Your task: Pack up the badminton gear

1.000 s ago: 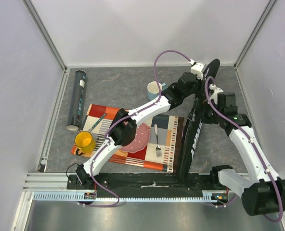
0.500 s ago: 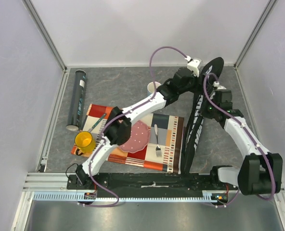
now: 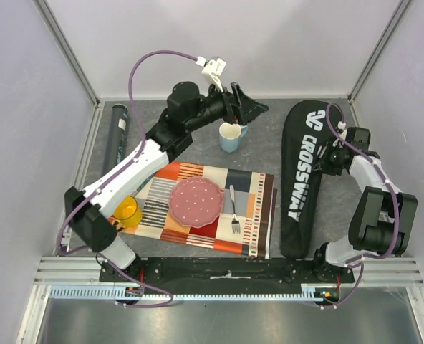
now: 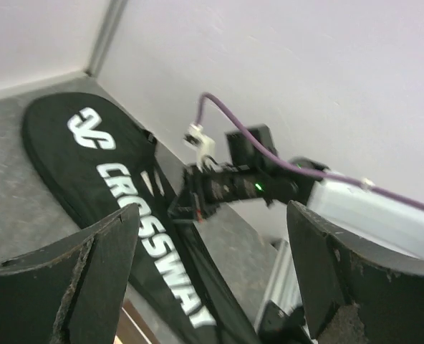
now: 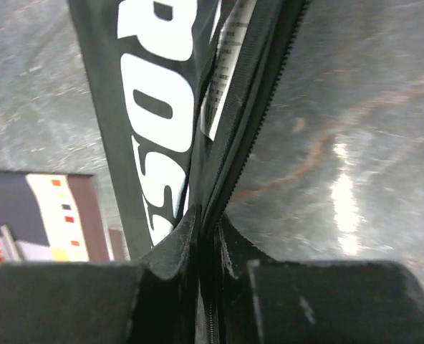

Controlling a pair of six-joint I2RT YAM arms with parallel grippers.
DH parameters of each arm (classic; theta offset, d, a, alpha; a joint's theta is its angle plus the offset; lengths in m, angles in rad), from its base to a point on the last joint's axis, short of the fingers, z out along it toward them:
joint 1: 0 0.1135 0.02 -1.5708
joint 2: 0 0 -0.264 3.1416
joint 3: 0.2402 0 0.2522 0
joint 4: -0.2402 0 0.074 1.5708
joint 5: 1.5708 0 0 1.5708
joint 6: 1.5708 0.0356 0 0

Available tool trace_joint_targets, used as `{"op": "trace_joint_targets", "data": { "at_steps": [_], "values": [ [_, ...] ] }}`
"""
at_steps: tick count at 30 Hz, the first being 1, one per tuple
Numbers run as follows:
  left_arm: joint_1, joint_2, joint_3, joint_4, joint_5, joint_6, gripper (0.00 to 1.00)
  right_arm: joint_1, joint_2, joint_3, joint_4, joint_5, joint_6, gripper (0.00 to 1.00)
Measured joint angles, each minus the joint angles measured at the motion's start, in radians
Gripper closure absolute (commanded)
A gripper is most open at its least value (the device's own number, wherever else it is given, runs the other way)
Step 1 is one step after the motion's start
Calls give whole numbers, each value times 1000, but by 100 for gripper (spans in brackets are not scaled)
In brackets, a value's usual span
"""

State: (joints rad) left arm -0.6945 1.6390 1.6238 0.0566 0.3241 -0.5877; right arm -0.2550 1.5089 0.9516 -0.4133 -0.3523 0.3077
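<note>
The long black fabric racket bag (image 3: pixel 300 179) lettered "CROSSWAY" is lying flat on the grey table (image 3: pixel 198 132), running down the right side of the overhead frame. The right gripper (image 3: pixel 329 156) is sitting at the bag's right edge, upper right; in its wrist view its fingers (image 5: pixel 162 287) are pinching together on the bag's zippered rim. The left gripper (image 3: pixel 255 110) is hanging at upper centre above the light blue ceramic cup (image 3: pixel 230 136), its fingers (image 4: pixel 90 279) spreading wide, gripping nothing, well apart from the bag. The long dark cylindrical tube (image 3: pixel 117 132) is lying at upper left.
</note>
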Motion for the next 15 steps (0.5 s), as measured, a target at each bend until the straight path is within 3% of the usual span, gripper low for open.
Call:
{"op": "trace_joint_targets", "data": {
  "at_steps": [4, 5, 7, 11, 15],
  "values": [
    [-26, -119, -94, 8, 42, -15, 12, -14, 24, 91, -101, 119, -55, 68],
    [-28, -137, -112, 8, 51, -16, 12, -15, 39, 116, -108, 133, -64, 53],
    [-28, -188, -161, -6, 63, -16, 11, -14, 91, 185, -136, 179, -77, 36],
    [-24, -310, -237, -98, 61, 21, 10, -11, 142, 293, -213, 374, -88, 21],
    [-24, -517, -341, -200, -36, 118, 7, 53, 82, 382, -307, 623, -78, 6]
  ]
}}
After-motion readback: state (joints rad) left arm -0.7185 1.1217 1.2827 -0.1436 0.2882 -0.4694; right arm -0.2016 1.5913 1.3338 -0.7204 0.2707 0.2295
